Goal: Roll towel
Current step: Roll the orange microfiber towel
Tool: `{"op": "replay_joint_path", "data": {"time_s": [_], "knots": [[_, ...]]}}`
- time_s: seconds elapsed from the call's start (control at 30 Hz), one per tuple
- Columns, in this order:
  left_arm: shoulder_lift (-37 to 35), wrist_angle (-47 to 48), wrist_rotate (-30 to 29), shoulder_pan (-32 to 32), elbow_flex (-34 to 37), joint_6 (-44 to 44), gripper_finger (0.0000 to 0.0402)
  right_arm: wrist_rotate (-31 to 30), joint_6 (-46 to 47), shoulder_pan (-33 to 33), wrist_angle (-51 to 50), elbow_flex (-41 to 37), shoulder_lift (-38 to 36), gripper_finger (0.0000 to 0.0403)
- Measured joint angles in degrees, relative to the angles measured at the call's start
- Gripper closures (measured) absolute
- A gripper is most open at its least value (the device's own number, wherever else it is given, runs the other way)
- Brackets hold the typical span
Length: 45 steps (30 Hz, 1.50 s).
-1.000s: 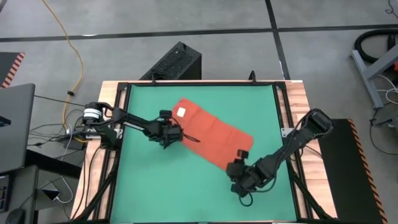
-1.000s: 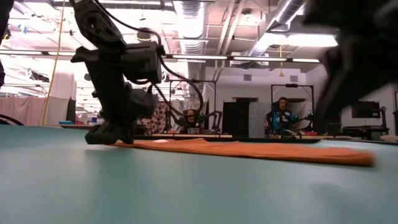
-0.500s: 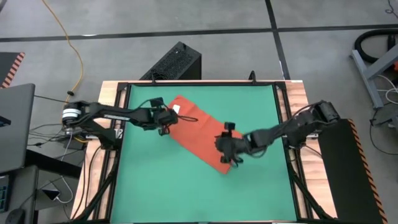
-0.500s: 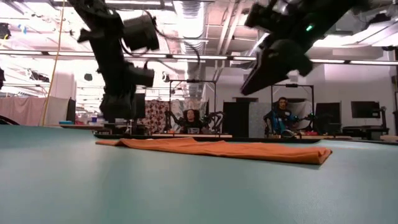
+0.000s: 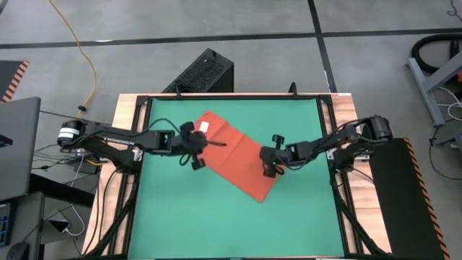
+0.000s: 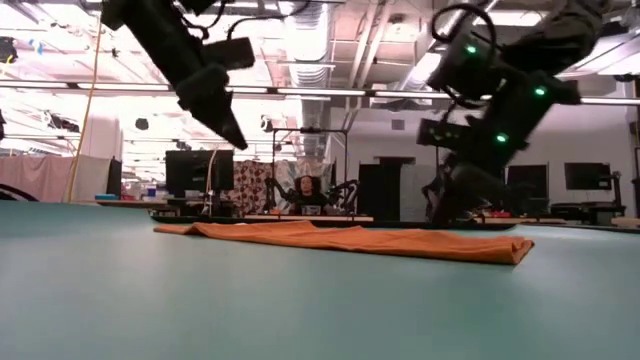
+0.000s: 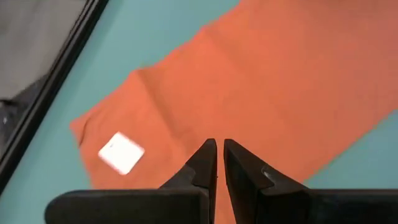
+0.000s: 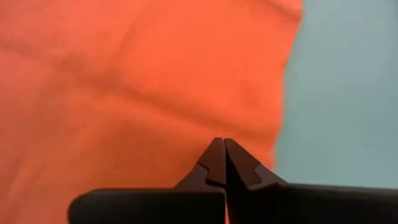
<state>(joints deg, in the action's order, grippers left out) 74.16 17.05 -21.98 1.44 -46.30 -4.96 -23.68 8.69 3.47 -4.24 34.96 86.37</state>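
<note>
Orange-red towel (image 5: 238, 162) flat, folded, unrolled

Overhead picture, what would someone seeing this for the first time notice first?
The orange-red towel stands out, lying flat and diagonal in the middle of the green mat, its small white tag at the far left corner. Two dark arms reach in from either side: the left gripper hovers over the towel's left edge, the right gripper over its right edge, both with fingers shut and empty.
</note>
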Motion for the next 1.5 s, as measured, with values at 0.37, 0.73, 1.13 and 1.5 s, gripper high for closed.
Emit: {"op": "replay_joint_path", "data": {"time_s": [0.37,0.73,1.13,1.5], "knots": [[0.0,-1.3,-6.2,-8.0,1.1,-5.3,0.0382,-3.0,26.9,16.4,2.1,-3.5,0.0,0.0389],[0.0,-19.9,-4.0,-12.1,10.9,-8.9,0.0382,-6.6,14.4,22.6,30.6,-1.6,4.6,0.0389],[0.0,-20.3,-18.1,-16.8,17.5,-31.3,0.0401,-4.2,-0.2,5.6,27.9,-0.2,4.6,0.0389],[0.1,-6.1,-20.8,-7.7,17.5,-39.2,0.0401,-4.2,-0.2,8.2,28.0,0.7,4.3,0.0389]]}}
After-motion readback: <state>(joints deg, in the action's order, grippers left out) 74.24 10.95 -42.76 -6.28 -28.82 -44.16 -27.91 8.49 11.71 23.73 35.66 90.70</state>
